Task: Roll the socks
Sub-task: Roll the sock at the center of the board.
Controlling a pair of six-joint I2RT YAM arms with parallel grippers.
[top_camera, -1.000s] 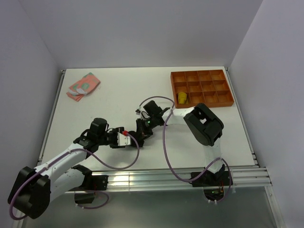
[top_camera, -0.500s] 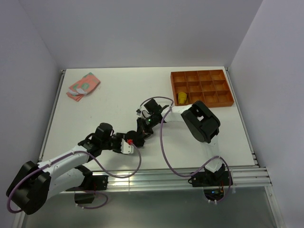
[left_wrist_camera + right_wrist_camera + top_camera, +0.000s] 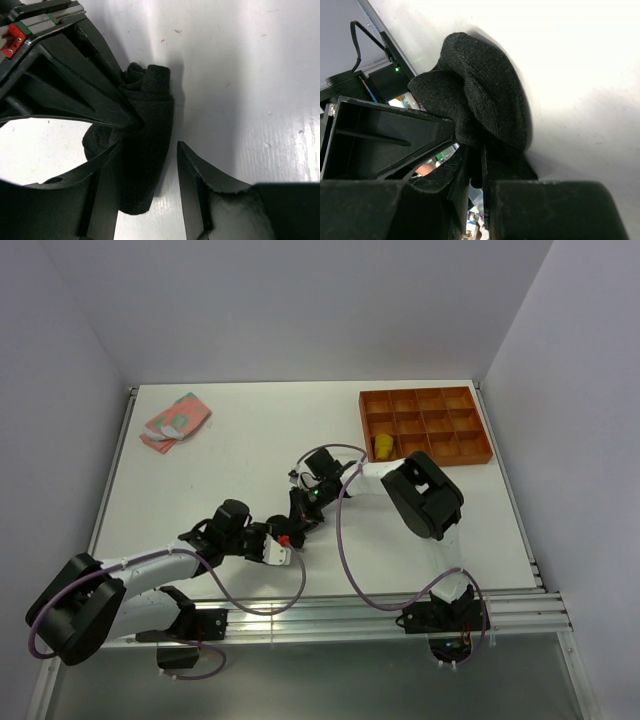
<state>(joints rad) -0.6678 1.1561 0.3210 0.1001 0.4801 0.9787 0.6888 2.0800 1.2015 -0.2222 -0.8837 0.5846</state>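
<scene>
The black sock [image 3: 147,150] lies bunched on the white table. My right gripper [image 3: 481,155] is shut on one end of it; the sock [image 3: 485,100] bulges out past its fingertips. My left gripper [image 3: 149,145] is open, with one finger on each side of the sock's other end and a gap on the right side. In the top view the left gripper [image 3: 280,540] and the right gripper [image 3: 298,520] meet at the table's front middle and hide most of the sock. The pink and green sock [image 3: 175,420] lies at the far left. The mustard-yellow sock [image 3: 382,447] sits in the tray.
The orange tray [image 3: 440,400] with square compartments stands at the back right. The right arm's purple cable [image 3: 345,530] loops over the table by the grippers. The table's front rail [image 3: 380,605] runs just behind the arm bases.
My left gripper has moved right along the table until its open jaws straddle the black sock held by the right gripper. The right gripper has stayed almost still.
</scene>
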